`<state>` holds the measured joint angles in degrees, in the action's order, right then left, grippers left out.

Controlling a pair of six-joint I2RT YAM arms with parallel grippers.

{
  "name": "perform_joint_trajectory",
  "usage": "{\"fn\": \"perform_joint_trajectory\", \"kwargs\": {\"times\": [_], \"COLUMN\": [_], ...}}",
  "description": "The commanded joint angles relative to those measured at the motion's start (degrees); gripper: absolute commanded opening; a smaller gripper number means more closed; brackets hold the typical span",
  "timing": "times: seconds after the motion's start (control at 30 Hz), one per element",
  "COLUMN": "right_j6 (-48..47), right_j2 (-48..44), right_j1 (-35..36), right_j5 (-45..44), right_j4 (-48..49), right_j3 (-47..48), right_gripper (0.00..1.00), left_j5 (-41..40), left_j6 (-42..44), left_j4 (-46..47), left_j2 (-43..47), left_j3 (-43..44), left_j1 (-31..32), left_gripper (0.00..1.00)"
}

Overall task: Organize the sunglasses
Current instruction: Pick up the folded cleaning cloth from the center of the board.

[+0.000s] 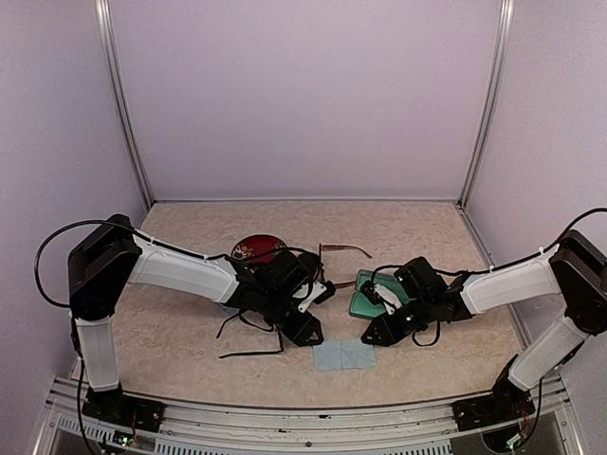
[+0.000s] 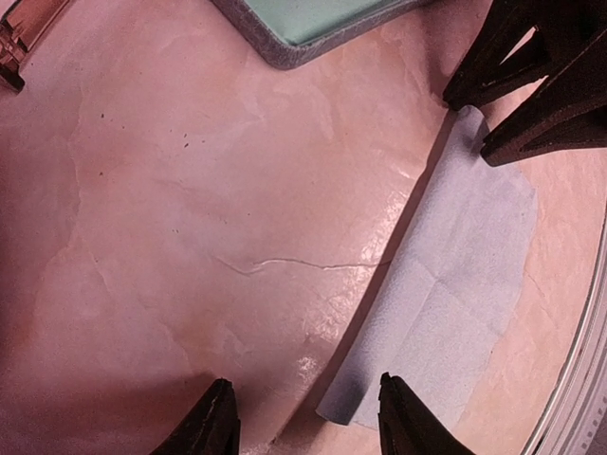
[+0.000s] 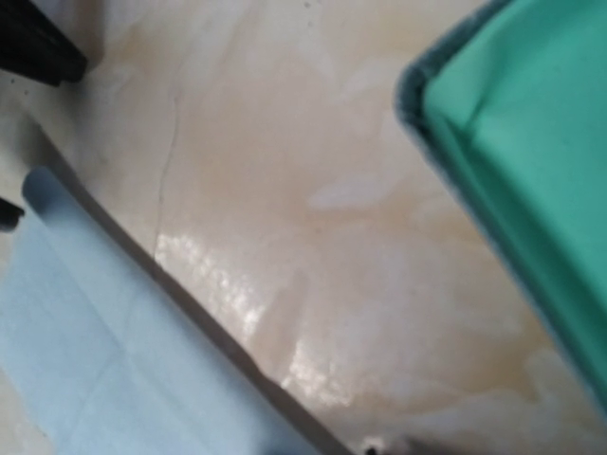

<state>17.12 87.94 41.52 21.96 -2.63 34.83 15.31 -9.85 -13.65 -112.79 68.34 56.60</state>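
Note:
The reddish-brown sunglasses (image 1: 343,250) lie open behind the middle; one corner of them (image 2: 21,33) shows in the left wrist view. The black sunglasses (image 1: 251,354) lie under my left forearm, with only their thin arms showing. My left gripper (image 1: 311,334) (image 2: 308,417) hangs open over bare table, its right finger by the curled edge of a light-blue cloth (image 1: 344,355) (image 2: 455,284). My right gripper (image 1: 372,336) (image 2: 469,128) stands at the cloth's far corner, its fingertips slightly apart with that corner between them. Its own wrist view shows almost nothing of its fingers.
An open case with a green lining (image 1: 372,296) (image 2: 313,24) (image 3: 531,161) lies just behind the right gripper. A dark red round thing (image 1: 258,248) sits behind the left arm. The cloth (image 3: 85,332) has one edge lifted off the table.

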Motion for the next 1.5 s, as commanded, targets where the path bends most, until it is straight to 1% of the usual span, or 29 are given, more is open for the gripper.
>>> {"fn": "perform_joint_trajectory", "kwargs": {"times": [0.0,0.2,0.67,1.1,1.37,1.47], "right_j6": [-0.8,-0.9,-0.7,-0.6,0.1,0.2], "right_j2": [0.4,0.6,0.6,0.8,1.5,1.4], "right_j1": [0.4,0.2,0.1,0.1,0.1,0.1], "right_j5": [-0.9,-0.5,0.2,0.4,1.8,2.0], "right_j4": [-2.3,-1.8,-1.3,-1.0,0.4,0.7], "right_j3": [-0.5,-0.6,-0.8,-0.6,-0.8,-0.8], "right_gripper": [0.29,0.28,0.22,0.20,0.17,0.14], "left_j5": [1.8,2.4,2.8,1.4,2.1,2.2], "left_j6": [0.1,0.9,1.1,1.6,1.3,1.1], "left_j4": [-3.3,-4.6,-5.4,-7.6,-6.7,-6.3], "left_j2": [-1.0,-2.7,-3.0,-2.6,-3.5,-3.5], "left_j3": [-0.3,1.2,1.7,2.4,3.1,3.2], "left_j1": [0.3,1.1,1.6,2.1,2.1,2.1], "left_gripper": [0.48,0.37,0.25,0.22,0.16,0.13]}}
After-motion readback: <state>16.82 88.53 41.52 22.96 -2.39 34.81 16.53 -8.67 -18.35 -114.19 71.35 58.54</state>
